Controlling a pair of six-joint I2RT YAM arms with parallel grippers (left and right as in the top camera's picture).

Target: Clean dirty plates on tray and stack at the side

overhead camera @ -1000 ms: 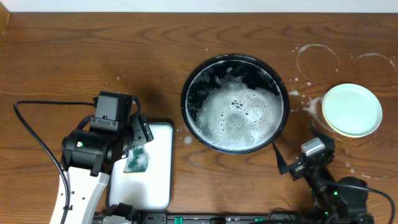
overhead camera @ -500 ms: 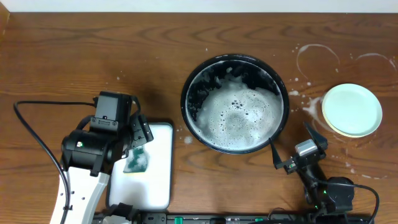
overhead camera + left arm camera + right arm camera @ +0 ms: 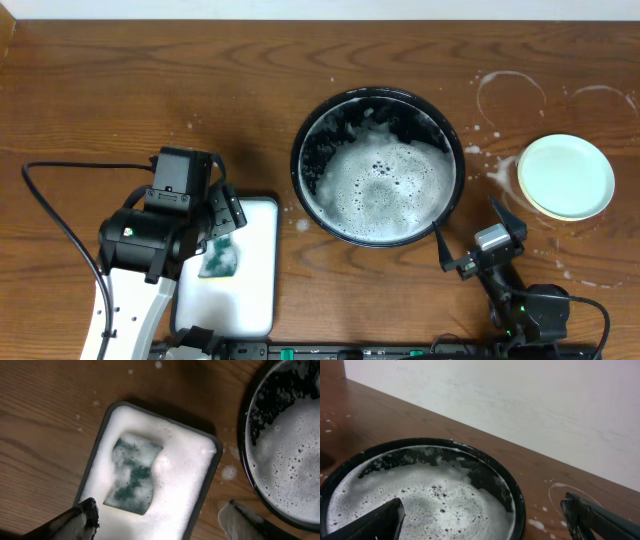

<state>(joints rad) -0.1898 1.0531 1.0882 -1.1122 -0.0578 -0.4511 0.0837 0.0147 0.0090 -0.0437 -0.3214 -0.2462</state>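
The round black tray (image 3: 300, 150) holds white suds; no plate shows in it. It also shows in the left wrist view (image 3: 243, 425) and the right wrist view (image 3: 517, 495). A stack of plates (image 3: 566, 176), pale mint-green on top with a yellow rim beneath, sits at the right on the soap-stained wood (image 3: 510, 95). My right gripper (image 3: 468, 240) is open and empty just below the tray's near right rim (image 3: 482, 515). My left gripper (image 3: 222, 225) is open and empty above a green sponge (image 3: 134, 474) lying in foam (image 3: 157, 520).
A dark rectangular dish (image 3: 262, 290) full of white foam holds the sponge (image 3: 218, 260) at the lower left. A black cable (image 3: 55, 215) loops at the left. A white wall (image 3: 520, 400) runs behind the table. Soap splashes dot the wood near the plates.
My right arm came down slightly and moved a little left, away from the plate stack, between one second and half a second ago. Since then nothing moved. The left arm stayed still.
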